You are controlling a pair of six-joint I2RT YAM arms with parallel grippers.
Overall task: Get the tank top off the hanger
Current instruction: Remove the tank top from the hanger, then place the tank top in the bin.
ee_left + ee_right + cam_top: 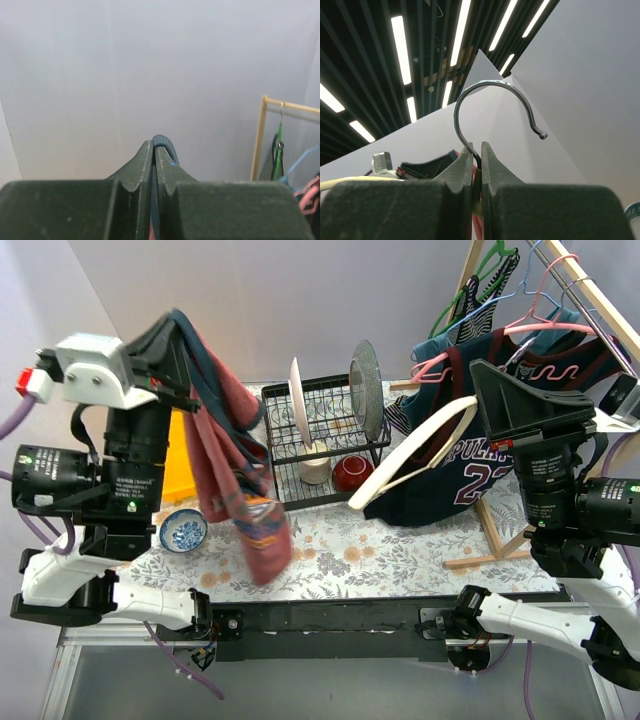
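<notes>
The tank top (225, 455) is red with dark blue trim. It hangs in a long bunch from my raised left gripper (180, 322), its lower end above the flowered table cloth. The left wrist view shows the left gripper (154, 146) shut on the blue strap (165, 144). A cream wooden hanger (410, 458) slants down to the left from my right gripper (478, 375), with no cloth on it. The tank top hangs well apart from it. Seen from the right wrist, the right gripper (476, 149) is shut on the stem of the metal hook (487, 86).
A black dish rack (330, 430) with upright plates stands mid-table, a red bowl (352, 472) at its front. A blue-and-white bowl (183, 530) lies near the left arm. At right, a wooden clothes rail (590, 300) carries several hangers and a navy jersey (455, 480).
</notes>
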